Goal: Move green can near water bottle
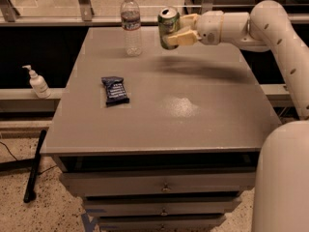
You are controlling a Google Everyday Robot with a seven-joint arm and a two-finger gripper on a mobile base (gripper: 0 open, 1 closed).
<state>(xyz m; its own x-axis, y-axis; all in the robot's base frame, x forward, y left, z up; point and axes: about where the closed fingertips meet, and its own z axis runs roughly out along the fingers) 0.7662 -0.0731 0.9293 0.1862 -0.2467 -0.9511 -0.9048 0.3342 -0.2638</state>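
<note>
The green can (168, 28) with a silver top is held upright in the air above the far part of the grey table (193, 110). My gripper (179, 29) is shut on the green can, gripping it from the right side. The water bottle (131, 24), clear with a white cap and dark label band, stands on the table at the far edge, a short way left of the can. The can and bottle are apart.
A dark blue snack packet (115, 90) lies on the left part of the table. A white pump bottle (37, 82) stands on a ledge left of the table. My arm (270, 28) reaches in from the right. Drawers sit below the table front.
</note>
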